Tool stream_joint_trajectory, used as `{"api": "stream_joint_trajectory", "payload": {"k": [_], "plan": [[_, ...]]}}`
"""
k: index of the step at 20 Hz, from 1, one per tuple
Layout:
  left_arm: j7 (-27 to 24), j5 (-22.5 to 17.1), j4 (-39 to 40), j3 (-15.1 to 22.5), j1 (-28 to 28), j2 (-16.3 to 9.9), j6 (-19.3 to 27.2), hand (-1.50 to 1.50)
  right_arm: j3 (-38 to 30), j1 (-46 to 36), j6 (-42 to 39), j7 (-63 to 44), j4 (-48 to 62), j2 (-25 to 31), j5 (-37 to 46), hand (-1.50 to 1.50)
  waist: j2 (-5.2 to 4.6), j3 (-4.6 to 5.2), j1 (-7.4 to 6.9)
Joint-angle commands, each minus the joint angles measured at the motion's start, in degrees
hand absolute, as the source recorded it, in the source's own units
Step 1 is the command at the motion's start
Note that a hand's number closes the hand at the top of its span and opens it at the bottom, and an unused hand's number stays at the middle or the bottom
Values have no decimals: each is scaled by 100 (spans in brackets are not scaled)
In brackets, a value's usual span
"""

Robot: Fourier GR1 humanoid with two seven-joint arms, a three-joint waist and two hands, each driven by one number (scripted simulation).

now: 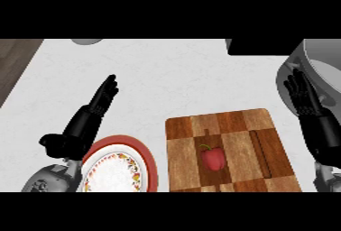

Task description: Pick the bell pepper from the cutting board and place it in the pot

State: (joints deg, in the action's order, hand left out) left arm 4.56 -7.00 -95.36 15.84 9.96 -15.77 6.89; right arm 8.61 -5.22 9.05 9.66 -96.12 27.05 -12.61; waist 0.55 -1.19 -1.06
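A red bell pepper [213,158] lies on a wooden cutting board [183,153] of checkered light and dark blocks, low and right of centre on a pale speckled counter [180,76]. The pepper rests near the board's middle, its green stem pointing up and to the left. Nothing touches it.

The right hand [303,97] shows at the right edge, fingers straight and open, holding nothing, just beyond the board's upper right corner. Behind it sits a grey pot [318,54], only partly in view, so its opening is hard to judge. The left hand [103,97] is open too, fingers straight, well left of the board, above a round plate [149,155] with a red rim and a flowered pattern.

The pick-up has not begun. To do it well, the right hand should probably come down and left over the pepper, close around its body instead of the stem, lift clear of the board, then carry it up and right to the pot.

A strip of dark wood floor [16,58] shows at the far left.
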Motion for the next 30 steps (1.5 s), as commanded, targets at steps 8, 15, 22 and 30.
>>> {"api": "stream_joint_trajectory", "payload": {"k": [8,15,22,30], "plan": [[-81,-215,136,-790,406,250,557,0,561,-2206,-2422,479,53,1781,1051,150,-160,140,-443],[-217,-560,555,-1433,687,7,345,0,1044,-2664,-3701,3421,1348,1692,1532,-150,-163,107,-196],[-297,-459,755,-1479,652,141,436,0,1740,-3285,-3454,3652,1673,1870,3168,-150,-88,121,-30],[-550,-368,1014,-1557,583,231,359,0,2342,-3094,-3681,2359,349,1800,4063,-150,-50,124,107]]}}
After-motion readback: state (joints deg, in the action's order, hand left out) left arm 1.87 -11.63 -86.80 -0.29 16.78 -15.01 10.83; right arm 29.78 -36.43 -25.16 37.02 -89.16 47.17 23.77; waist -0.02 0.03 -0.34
